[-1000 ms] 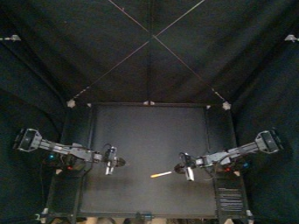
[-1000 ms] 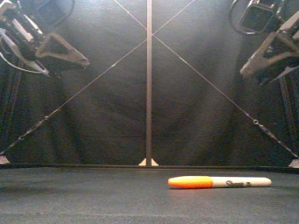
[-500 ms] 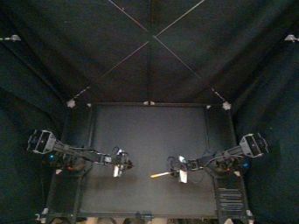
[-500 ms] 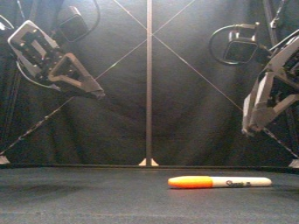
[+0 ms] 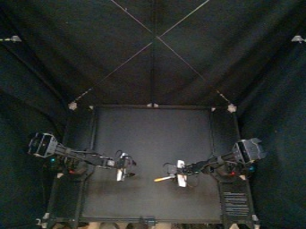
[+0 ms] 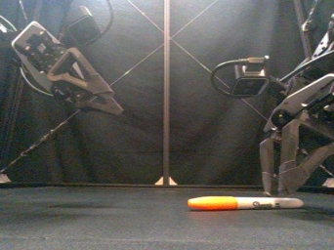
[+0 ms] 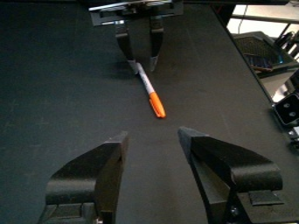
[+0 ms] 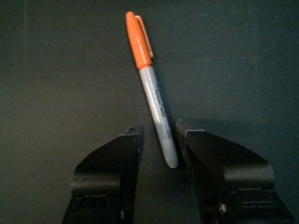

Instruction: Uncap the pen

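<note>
A marker pen (image 6: 245,203) with an orange cap (image 6: 213,203) and a grey barrel lies flat on the black table near the front. My right gripper (image 6: 284,184) hangs low just above the barrel end. In the right wrist view its jaws stand open on either side of the barrel (image 8: 159,105), and the cap (image 8: 136,39) points away from them. My left gripper (image 6: 107,105) is up in the air at the left, open and empty. From the left wrist the pen (image 7: 149,87) lies ahead, cap end nearer, with the right gripper (image 7: 140,48) beyond it.
From above, the pen (image 5: 163,178) lies between the left gripper (image 5: 123,170) and the right gripper (image 5: 180,175) near the table's front. Black curtains close the back and sides.
Both grippers went from shut to open. The right arm came down from high on the right to the pen's barrel end. The left arm swung lower and inward. The pen has not moved.
</note>
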`<state>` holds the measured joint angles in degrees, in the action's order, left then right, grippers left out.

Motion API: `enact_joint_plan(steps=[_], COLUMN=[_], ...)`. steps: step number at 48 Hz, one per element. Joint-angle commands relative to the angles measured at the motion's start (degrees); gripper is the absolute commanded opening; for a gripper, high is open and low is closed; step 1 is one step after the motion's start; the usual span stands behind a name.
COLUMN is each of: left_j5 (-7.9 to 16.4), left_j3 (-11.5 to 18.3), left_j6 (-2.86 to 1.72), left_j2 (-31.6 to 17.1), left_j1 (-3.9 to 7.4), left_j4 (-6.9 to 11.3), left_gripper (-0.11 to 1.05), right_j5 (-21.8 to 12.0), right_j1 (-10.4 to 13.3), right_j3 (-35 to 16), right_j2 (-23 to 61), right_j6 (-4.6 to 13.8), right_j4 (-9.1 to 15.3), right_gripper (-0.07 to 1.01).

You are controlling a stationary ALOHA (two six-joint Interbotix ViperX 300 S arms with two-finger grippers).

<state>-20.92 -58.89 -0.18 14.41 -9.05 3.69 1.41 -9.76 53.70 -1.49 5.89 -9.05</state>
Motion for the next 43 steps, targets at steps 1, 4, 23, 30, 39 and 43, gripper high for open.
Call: enact_joint_plan(steps=[1, 4, 23, 30, 39, 43], left_j5=[-0.5, -0.6, -0.6, -0.6, -0.9, -1.4], left_j3=[1.3, 1.3, 1.6, 2.5, 3.5, 4.2], left_j6=[0.0, 0.09, -0.18, -0.09, 0.62, 0.44], left_j2=[0.3, 0.2, 0.2, 0.2, 0.2, 0.2], left_j1=[-0.09, -0.18, 0.0, 1.85, 3.43, 3.43], left_j4=[0.0, 0.09, 2.37, 10.37, 14.77, 14.06], left_gripper=[0.85, 0.85, 0.85, 0.85, 0.85, 0.85], right_j5=[0.2, 0.0, -3.2, -3.2, -3.2, -3.2], right_j1=[1.0, 1.0, 0.2, 0.5, 2.1, 4.0], right_j3=[-1.1, -1.1, -2.6, -3.7, -6.7, -8.6], right_j2=[-0.2, 0.4, 3.3, 3.0, 1.0, -0.4], right_j6=[-0.09, -0.09, 0.0, -0.18, -0.18, -0.09], right_j4=[0.3, 0.3, 1.4, 1.7, 4.7, 6.2], right_gripper=[0.74, 0.74, 0.56, 0.44, 0.43, 0.43])
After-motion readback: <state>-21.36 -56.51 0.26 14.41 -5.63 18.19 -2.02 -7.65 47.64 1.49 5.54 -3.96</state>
